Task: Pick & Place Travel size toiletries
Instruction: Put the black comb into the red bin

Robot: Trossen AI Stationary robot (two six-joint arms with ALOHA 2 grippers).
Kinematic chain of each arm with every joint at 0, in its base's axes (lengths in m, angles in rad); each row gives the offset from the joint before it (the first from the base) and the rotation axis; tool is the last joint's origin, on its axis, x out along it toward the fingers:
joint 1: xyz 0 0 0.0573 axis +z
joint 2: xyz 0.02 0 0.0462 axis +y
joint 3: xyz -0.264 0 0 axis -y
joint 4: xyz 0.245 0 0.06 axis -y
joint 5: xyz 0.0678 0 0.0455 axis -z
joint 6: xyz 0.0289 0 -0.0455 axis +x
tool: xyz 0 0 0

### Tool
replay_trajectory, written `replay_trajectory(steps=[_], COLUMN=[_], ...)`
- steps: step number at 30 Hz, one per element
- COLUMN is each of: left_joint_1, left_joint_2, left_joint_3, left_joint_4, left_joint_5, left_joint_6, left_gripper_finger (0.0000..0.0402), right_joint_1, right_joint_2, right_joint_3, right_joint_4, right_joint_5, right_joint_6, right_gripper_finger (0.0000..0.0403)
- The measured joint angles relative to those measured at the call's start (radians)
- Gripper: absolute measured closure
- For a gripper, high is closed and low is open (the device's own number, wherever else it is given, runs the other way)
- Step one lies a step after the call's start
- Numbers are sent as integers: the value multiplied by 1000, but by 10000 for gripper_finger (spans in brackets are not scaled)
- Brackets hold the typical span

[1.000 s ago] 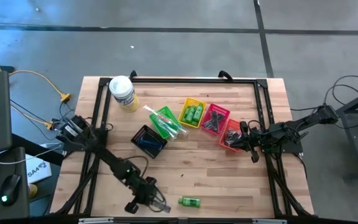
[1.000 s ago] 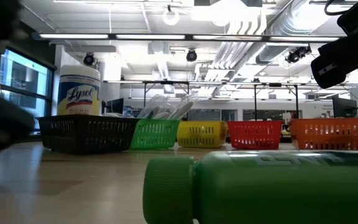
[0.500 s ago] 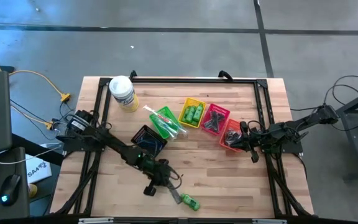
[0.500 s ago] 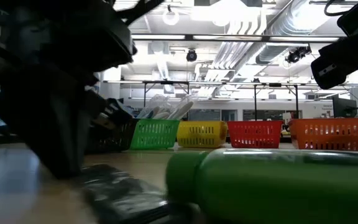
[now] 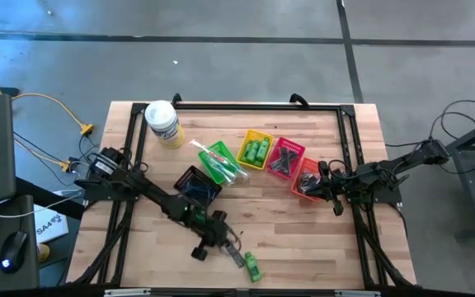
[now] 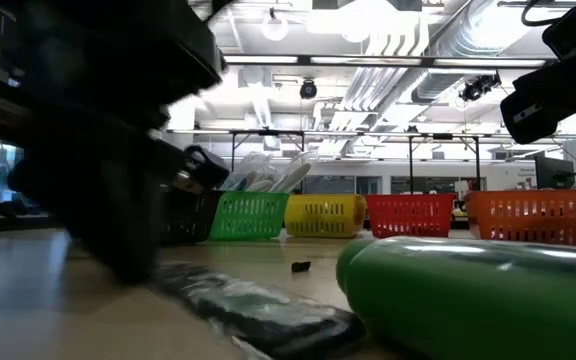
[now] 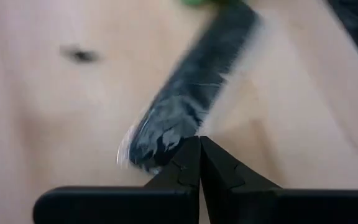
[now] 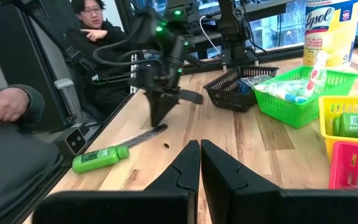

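1. I have the left gripper [image 5: 214, 240] low over the near edge of the table, its jaws pressed fully together and holding a comb by its end. The flat black comb in clear wrap [image 7: 185, 99] sticks out just ahead of the fingertips.
2. I judge this the pick step for that comb. Next I would need to keep the jaws shut and lift the comb away to its basket; held by its end, it may slide instead of lifting.
3. A green mini bottle [image 5: 253, 267] lies just beyond the comb's far end, close enough to get nudged. It could roll off the near edge.
4. The right gripper [image 5: 331, 195] waits at the right side beside the orange basket [image 5: 301, 176], jaws closed and empty.
5. The baskets sit in a row mid-table: black basket [image 5: 196, 185], green basket [image 5: 222, 158] with toothbrushes, yellow basket [image 5: 256, 148] with green bottles, red basket [image 5: 286, 157].
6. The white-lidded tub [image 5: 162, 121] stands far left, well clear.
7. A person [image 8: 95, 37] sits beyond the table, out of the way.
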Motion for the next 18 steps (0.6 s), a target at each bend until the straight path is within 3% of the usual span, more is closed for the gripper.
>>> replay_trajectory(steps=[9,18], left_joint_1=[-51,-45], left_joint_2=[8,62], left_joint_3=[133,181], left_joint_4=[-169,-171], left_joint_5=[3,36], left_joint_6=[55,88], left_gripper_finger=[401,401], right_joint_1=[0,0], right_joint_2=[0,0], right_joint_3=[0,0], right_joint_4=[0,-1], right_joint_5=[0,0], right_joint_6=[16,16], right_gripper_finger=[396,396])
